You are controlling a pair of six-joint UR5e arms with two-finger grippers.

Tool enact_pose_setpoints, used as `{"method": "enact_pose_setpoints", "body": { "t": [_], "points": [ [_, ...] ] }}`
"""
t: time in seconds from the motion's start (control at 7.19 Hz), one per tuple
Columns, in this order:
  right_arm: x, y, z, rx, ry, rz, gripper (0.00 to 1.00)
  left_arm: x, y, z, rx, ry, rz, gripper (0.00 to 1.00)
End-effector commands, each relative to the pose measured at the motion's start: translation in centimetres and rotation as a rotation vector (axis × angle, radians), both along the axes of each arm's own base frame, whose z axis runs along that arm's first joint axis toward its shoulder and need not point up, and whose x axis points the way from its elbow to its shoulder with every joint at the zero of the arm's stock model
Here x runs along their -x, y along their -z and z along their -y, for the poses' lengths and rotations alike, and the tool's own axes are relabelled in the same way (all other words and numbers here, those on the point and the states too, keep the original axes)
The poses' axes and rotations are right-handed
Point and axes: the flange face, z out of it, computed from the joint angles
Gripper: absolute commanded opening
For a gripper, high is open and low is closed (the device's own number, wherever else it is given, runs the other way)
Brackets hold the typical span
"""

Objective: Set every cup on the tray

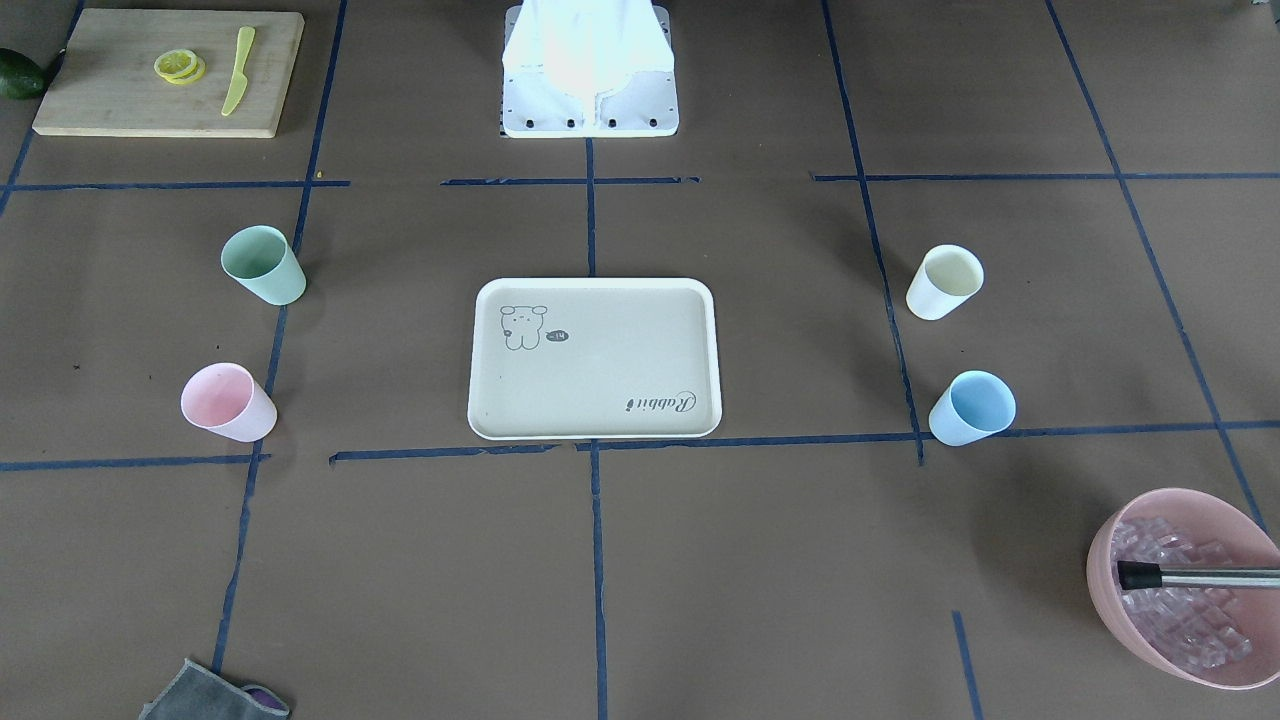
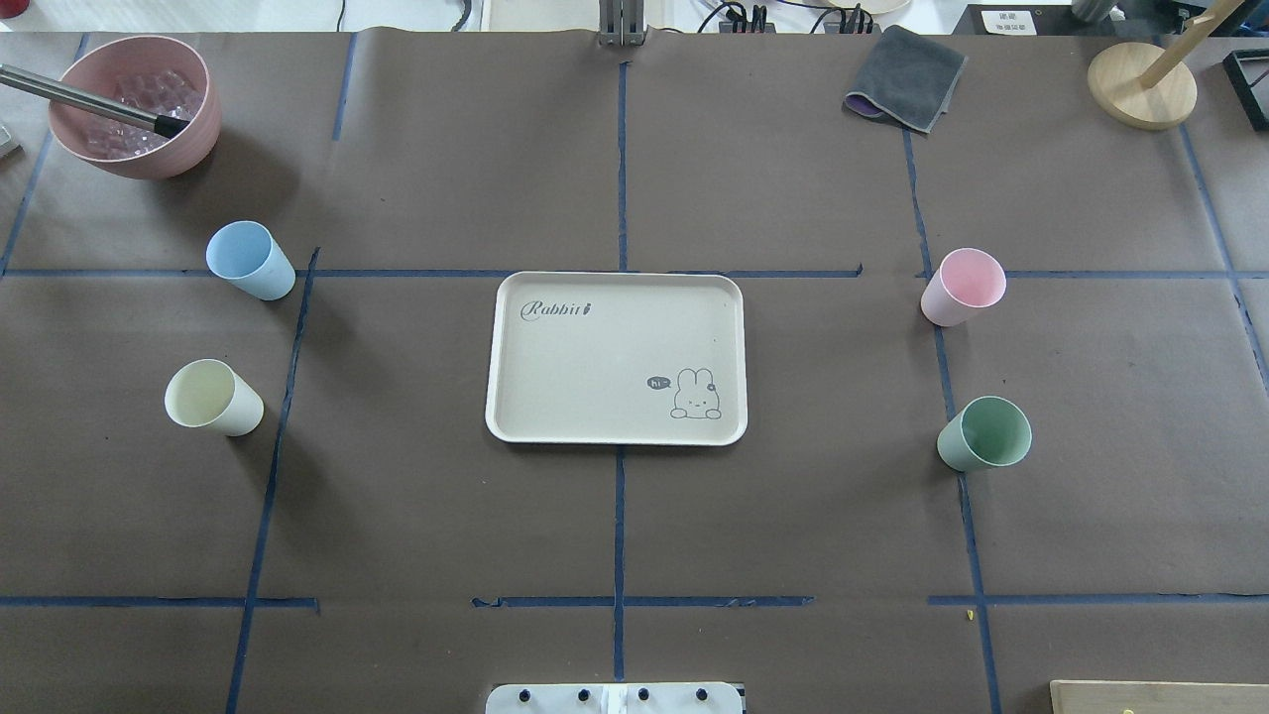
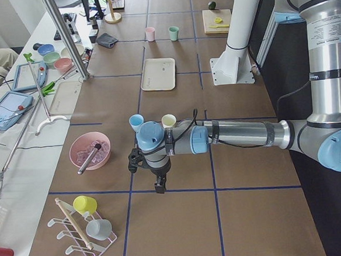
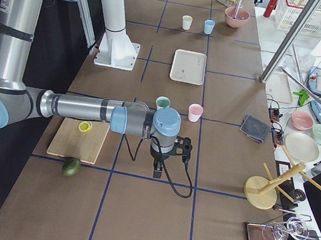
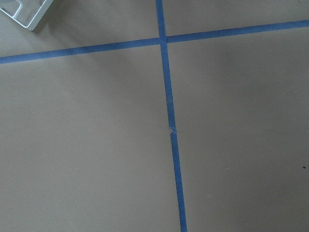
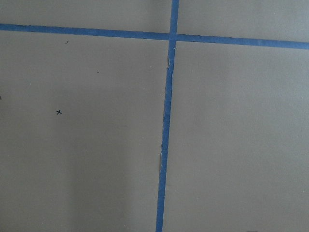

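The cream-beige tray (image 2: 615,357) lies empty at the table's middle; it also shows in the front view (image 1: 594,358). All the cups stand on the table, apart from the tray. The light blue cup (image 2: 250,260) and the cream-yellow cup (image 2: 211,398) are on the robot's left. The pale pink cup (image 2: 963,287) and the mint green cup (image 2: 984,433) are on its right. My left gripper (image 3: 157,184) hangs over bare table beyond the left cups. My right gripper (image 4: 158,167) hangs over bare table beyond the right cups. Both show only in the side views, so I cannot tell whether they are open or shut.
A pink bowl (image 2: 134,104) of ice cubes with a metal handle in it stands at the far left. A grey cloth (image 2: 905,77) and a wooden stand (image 2: 1140,84) are at the far right. A cutting board (image 1: 170,72) with lemon slices and a knife lies near the robot's base (image 1: 590,70).
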Motion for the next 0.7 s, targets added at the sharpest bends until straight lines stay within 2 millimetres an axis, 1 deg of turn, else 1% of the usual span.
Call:
{"method": "enact_pose_setpoints", "body": {
  "t": [0.0, 0.14, 0.28, 0.42, 0.56],
  "points": [
    [0.1, 0.1, 0.0, 0.0, 0.0, 0.002, 1.0, -0.1, -0.1, 0.0, -0.004, -0.006, 0.001, 1.0],
    [0.3, 0.3, 0.3, -0.005, 0.007, 0.002, 1.0, -0.1, 0.0, 0.0, -0.001, -0.003, 0.0, 1.0],
    [1.2, 0.7, 0.7, -0.016, 0.028, 0.002, 1.0, -0.1, 0.2, 0.0, -0.005, -0.002, 0.0, 1.0],
    [3.1, 1.9, 1.9, -0.097, 0.065, 0.006, 1.0, -0.1, 1.8, 0.1, -0.034, -0.002, -0.001, 1.0],
    [4.0, 2.7, 2.4, -0.119, 0.058, 0.017, 1.0, -0.1, 2.1, -0.3, -0.034, -0.003, -0.001, 1.0]
  ]
}}
